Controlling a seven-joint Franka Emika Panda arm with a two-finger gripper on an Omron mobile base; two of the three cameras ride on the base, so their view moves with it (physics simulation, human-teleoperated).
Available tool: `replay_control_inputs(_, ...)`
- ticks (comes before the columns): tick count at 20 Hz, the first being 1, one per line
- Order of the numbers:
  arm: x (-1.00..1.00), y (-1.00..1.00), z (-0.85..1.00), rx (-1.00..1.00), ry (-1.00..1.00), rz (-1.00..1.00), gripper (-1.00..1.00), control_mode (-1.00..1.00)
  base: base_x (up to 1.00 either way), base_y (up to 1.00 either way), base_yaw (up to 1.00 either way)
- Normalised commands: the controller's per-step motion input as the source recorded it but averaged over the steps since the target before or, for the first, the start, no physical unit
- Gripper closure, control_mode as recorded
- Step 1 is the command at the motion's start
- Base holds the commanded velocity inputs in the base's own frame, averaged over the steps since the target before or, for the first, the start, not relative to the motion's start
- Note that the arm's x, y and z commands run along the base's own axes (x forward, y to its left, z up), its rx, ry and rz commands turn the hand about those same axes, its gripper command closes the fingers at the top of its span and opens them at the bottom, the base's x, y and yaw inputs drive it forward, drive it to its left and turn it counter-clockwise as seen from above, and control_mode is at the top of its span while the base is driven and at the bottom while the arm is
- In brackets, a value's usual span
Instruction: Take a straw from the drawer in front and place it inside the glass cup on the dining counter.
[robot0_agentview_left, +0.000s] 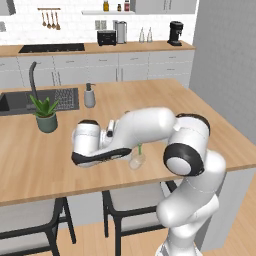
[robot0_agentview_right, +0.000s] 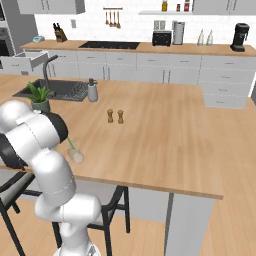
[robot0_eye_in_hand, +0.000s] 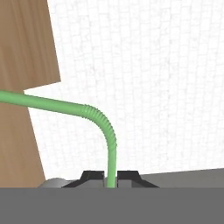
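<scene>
A thin green straw (robot0_eye_in_hand: 107, 127) with a ribbed bend runs up from between my two dark fingertips, and my gripper (robot0_eye_in_hand: 110, 178) is shut on it. In the base views the straw (robot0_agentview_left: 140, 149) (robot0_agentview_right: 70, 144) slants down into the top of the glass cup (robot0_agentview_left: 136, 161) (robot0_agentview_right: 76, 156). That cup is tipped at a slant near the front edge of the dining counter (robot0_agentview_left: 200, 115) (robot0_agentview_right: 160, 135). My white forearm lies low over the counter beside the cup and hides the hand. The drawer (robot0_agentview_right: 24, 61) stands pulled open at the far left of the back cabinets.
On the dining counter are a potted plant (robot0_agentview_left: 46, 116), a grey soap dispenser (robot0_agentview_left: 89, 96), a dark sink (robot0_agentview_left: 20, 102) with a tall faucet (robot0_agentview_left: 33, 80), and two brown shakers (robot0_agentview_right: 115, 116). Dark chairs (robot0_agentview_left: 130, 200) sit under the front edge.
</scene>
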Motion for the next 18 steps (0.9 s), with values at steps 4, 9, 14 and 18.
replay_control_inputs(4, 0.32, 0.0, 0.0, 0.0, -0.03, 0.0, 1.0, -1.0, 0.0, 0.0, 0.0)
replay_control_inputs(9, 0.39, 0.0, 0.0, 0.0, -0.04, 0.0, 1.0, -1.0, 0.0, 0.0, 0.0)
replay_control_inputs(14, -0.07, 0.0, 0.0, 0.0, -0.02, 0.0, 1.0, -1.0, 0.0, 0.0, 0.0)
replay_control_inputs(18, -0.06, 0.0, -0.02, 0.0, 0.0, 0.0, 1.0, -1.0, 0.0, 0.0, 0.0)
